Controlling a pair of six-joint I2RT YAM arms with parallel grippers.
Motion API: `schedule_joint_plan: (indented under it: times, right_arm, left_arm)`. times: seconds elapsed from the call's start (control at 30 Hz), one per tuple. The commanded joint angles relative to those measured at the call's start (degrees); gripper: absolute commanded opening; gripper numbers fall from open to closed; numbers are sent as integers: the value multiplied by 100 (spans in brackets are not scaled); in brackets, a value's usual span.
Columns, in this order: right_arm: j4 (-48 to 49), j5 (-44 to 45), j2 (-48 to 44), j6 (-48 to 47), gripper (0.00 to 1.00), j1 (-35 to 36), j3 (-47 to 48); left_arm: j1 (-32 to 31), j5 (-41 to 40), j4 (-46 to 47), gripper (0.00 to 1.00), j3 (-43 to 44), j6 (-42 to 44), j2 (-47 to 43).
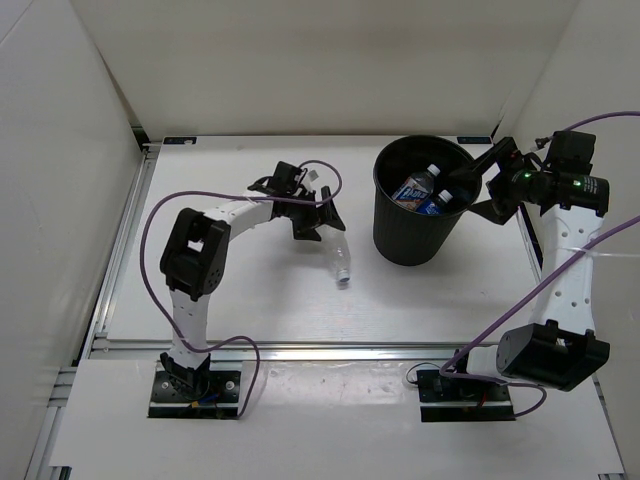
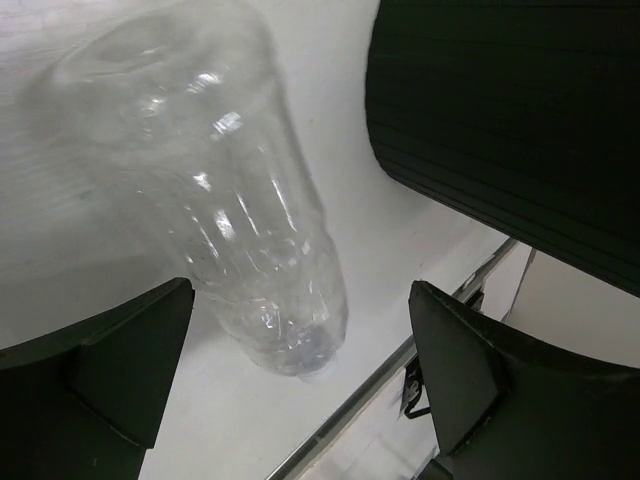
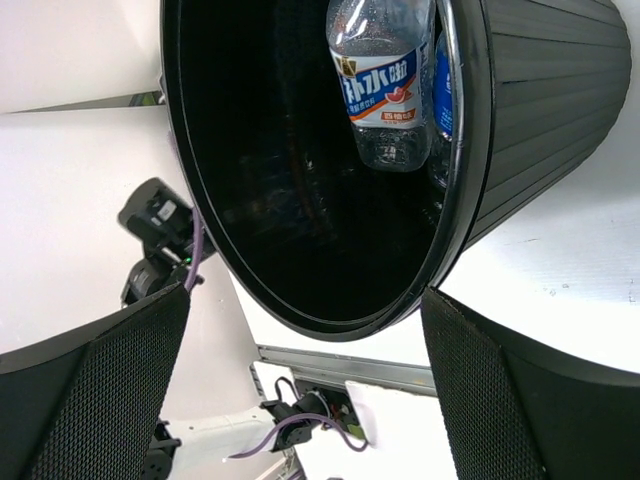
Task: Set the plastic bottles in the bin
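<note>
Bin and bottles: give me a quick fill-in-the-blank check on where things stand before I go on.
1. The clear bottle lies on the ___, to the left of the bin in the top view.
2. The top view shows ___ labelled bottles inside the bin.
3. The left gripper over the clear bottle and the right gripper at the bin's rim both stand ___.
Missing words: table; two; open.
</note>
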Motion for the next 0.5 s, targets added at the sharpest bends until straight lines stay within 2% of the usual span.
schedule_joint_plan:
  times: [0.0,0.17,0.3,0.33,0.37,0.47]
  right_arm:
    - [22,15,-143,-154,100,-17,36]
    - [-31,68,-143,-154,100,-17,149]
    - [-83,120,-143,-207,100,-17,150]
    - [-84,120,-143,-207,100,-17,150]
    - [-84,181,-143,-207,100,-17,150]
    - [-84,234,-195,-207,100,-17,45]
  left_arm:
    - [9,296,278,100,-90,-133,226]
    - [9,543,569,99,-239,-440,508]
    - [9,806,815,73,-240,-572,579]
    - [9,807,816,64,-127,-572,475]
    - [9,807,816,59,-30,-572,404]
    - [79,807,816,53,488,-703,9]
